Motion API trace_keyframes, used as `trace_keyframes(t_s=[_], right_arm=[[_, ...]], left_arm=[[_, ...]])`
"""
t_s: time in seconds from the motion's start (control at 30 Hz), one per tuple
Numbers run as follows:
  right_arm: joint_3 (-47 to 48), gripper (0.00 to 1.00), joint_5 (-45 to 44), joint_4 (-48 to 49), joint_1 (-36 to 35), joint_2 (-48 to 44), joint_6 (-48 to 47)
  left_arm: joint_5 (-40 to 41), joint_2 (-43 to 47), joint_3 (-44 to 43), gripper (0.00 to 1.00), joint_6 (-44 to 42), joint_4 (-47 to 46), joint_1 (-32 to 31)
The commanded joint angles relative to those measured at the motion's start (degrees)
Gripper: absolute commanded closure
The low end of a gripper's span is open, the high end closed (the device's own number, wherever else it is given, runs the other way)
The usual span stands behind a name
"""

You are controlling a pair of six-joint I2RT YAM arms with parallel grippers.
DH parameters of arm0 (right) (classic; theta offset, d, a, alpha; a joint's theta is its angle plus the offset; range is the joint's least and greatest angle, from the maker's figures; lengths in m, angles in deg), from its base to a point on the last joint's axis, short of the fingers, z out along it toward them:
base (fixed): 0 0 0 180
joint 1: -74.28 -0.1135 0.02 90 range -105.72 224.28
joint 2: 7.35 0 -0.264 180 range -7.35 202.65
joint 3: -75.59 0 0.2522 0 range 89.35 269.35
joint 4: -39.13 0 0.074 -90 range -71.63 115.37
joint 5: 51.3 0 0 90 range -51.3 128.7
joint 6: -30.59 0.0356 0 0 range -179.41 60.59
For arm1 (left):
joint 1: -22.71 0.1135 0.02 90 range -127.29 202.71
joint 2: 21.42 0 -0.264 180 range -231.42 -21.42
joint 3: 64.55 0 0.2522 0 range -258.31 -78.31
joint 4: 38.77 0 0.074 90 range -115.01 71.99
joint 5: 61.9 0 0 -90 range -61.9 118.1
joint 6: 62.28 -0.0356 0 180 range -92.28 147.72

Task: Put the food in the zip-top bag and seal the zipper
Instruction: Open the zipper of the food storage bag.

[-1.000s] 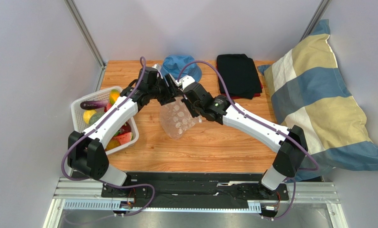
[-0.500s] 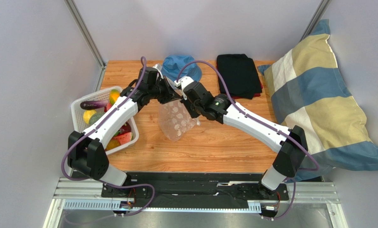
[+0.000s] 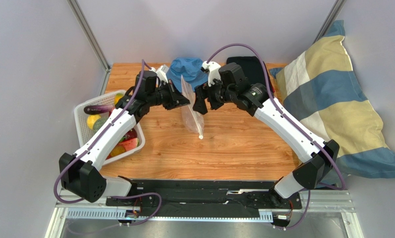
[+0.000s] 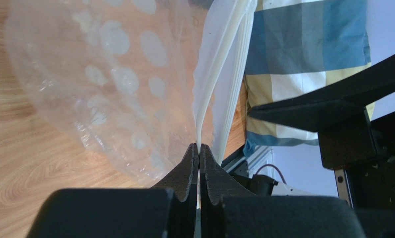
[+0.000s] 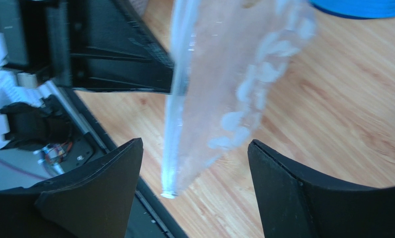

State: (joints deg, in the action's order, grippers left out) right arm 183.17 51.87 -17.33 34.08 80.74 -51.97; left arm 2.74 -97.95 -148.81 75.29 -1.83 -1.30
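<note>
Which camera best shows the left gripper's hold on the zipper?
Left wrist: the left gripper is shut on the white zipper, close up. Top external shows the bag edge-on, grip unclear; right wrist shows the bag hanging in front of the open right gripper.

A lab test booth, shown by grey panel walls (image 3: 30,59), aluminium rail (image 3: 80,201) and wooden table (image 3: 234,148).

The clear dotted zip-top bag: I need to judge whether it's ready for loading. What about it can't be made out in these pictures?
- Top external: the clear white-dotted zip-top bag hangs edge-on, so whether its mouth is open cannot be read.
- Left wrist: the frame's top edge cuts off the bag's upper part, and the shut left gripper covers the pinched spot.
- Right wrist: the bag is blurred and its top is cut off by the frame edge.
</note>
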Motion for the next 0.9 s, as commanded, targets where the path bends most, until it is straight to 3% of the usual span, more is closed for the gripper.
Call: trace_keyframes(t_s=[0.0, 0.2, 0.47, 0.6, 0.77, 0.87], right_arm=[[2.59, 0.19, 10.54, 1.30, -0.84, 0.15, 3.45], [2.77, 0.15, 13.12, 2.71, -0.93, 0.94, 4.25], [2.95, 0.33, 0.29, 2.71, -1.98, 4.02, -0.49], [1.90, 0.49, -4.54, 2.44, -1.89, 3.23, -1.64], [-2.06, 0.54, -5.70, 2.44, -1.46, -0.64, -2.96], [-3.38, 0.55, -0.89, 2.62, 0.12, -2.13, -2.00]], left_arm=[[-2.32, 1.47, 0.80, 1.00, -0.38, -1.73, -0.42], [-2.23, 2.00, 0.98, 1.00, -0.29, -2.26, -1.04], [-2.58, 3.40, 1.68, 1.00, -0.20, -2.53, -1.92], [-2.85, 4.28, 1.59, 1.00, -0.81, -1.83, -1.92], [-3.37, 6.13, 1.94, 1.00, -3.36, 0.20, -1.83], [-3.55, 6.66, 2.47, 1.00, -5.03, 1.43, -1.83]])
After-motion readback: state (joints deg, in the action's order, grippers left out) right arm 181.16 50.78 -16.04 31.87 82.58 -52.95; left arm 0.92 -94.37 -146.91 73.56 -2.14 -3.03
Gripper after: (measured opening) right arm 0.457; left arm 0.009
